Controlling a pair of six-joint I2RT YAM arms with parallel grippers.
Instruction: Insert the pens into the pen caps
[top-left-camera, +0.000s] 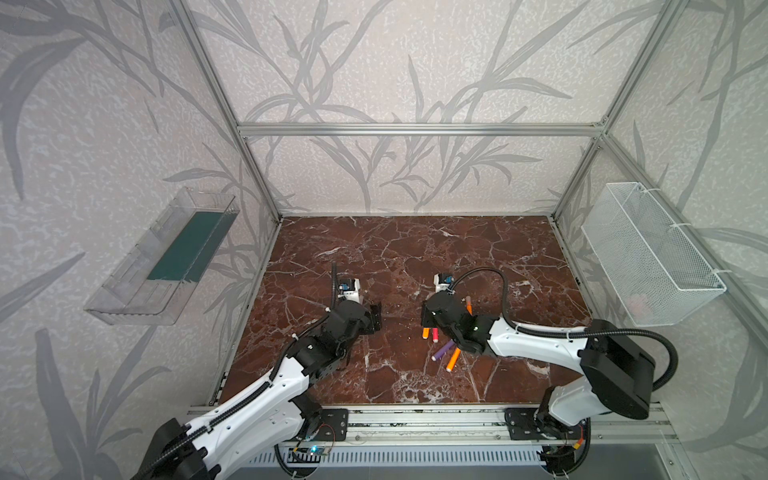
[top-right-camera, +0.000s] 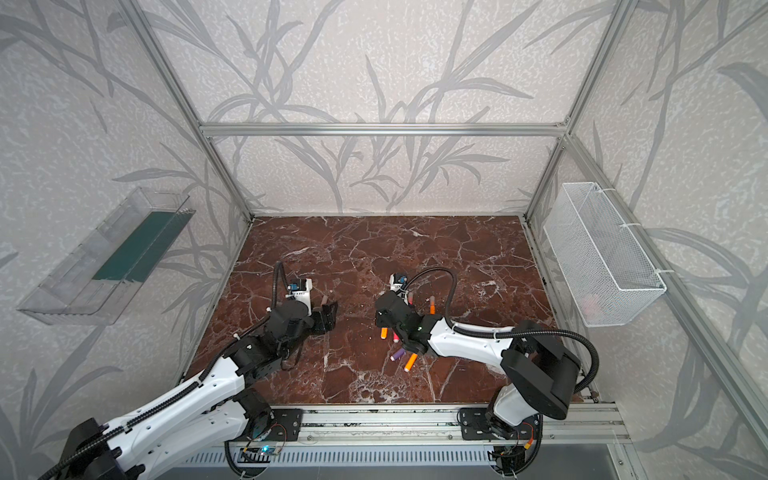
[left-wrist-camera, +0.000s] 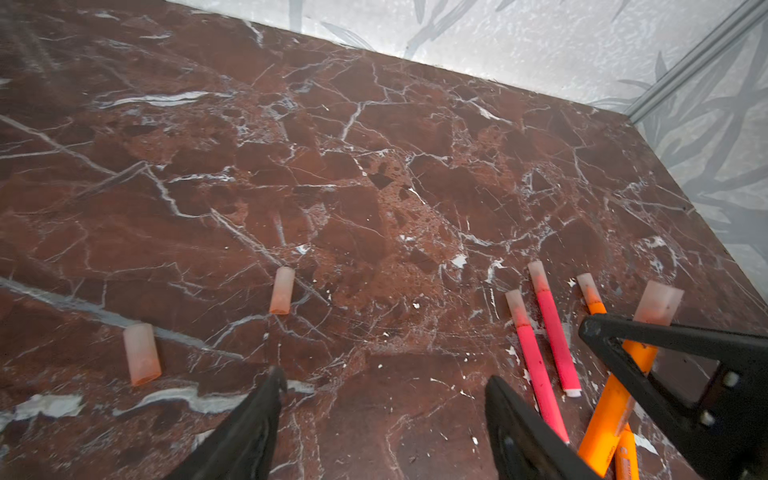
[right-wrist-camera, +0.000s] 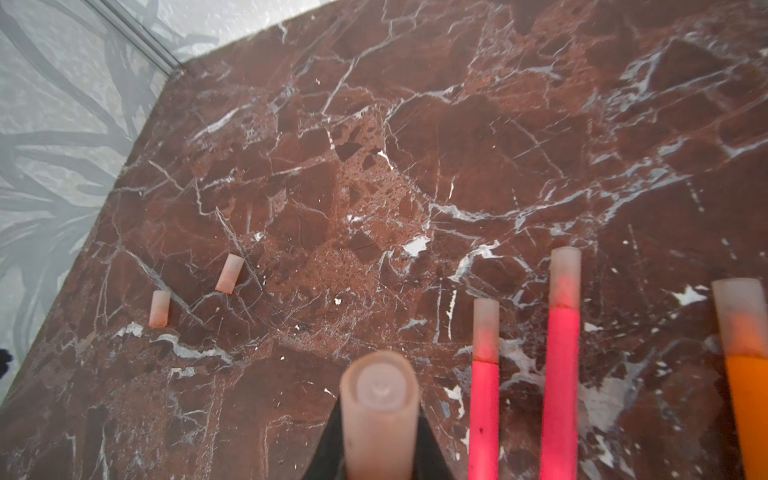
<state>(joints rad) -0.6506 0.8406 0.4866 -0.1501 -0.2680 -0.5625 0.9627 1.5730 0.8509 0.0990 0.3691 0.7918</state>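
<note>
Now two robot arms reach over a dark red, white-veined marble table (top-left-camera: 415, 249). Right of the table's centre, the right gripper (right-wrist-camera: 380, 457) is clamped around an orange marker pen (left-wrist-camera: 609, 407) whose tip already wears a translucent peach cap (right-wrist-camera: 380, 399). The pen is lifted off the surface, probably so it can be laid with the finished ones. Just beside it on the table lie two pink-red pens (right-wrist-camera: 563, 361), side by side, and another orange pen (right-wrist-camera: 746, 395), each with its cap on. Nearer the front edge lie a purple pen (top-left-camera: 443, 350) and a third orange pen (top-left-camera: 453, 360); whether these are capped is too small to tell. Left of centre, the left gripper (left-wrist-camera: 384, 380) hangs low with its jaws spread wide and nothing between them, apparently free to fetch a cap. Two loose peach caps (left-wrist-camera: 142, 353) lie flat ahead of it, apart from each other and well apart from the pens. Two pens seemingly remain to be capped.
</note>
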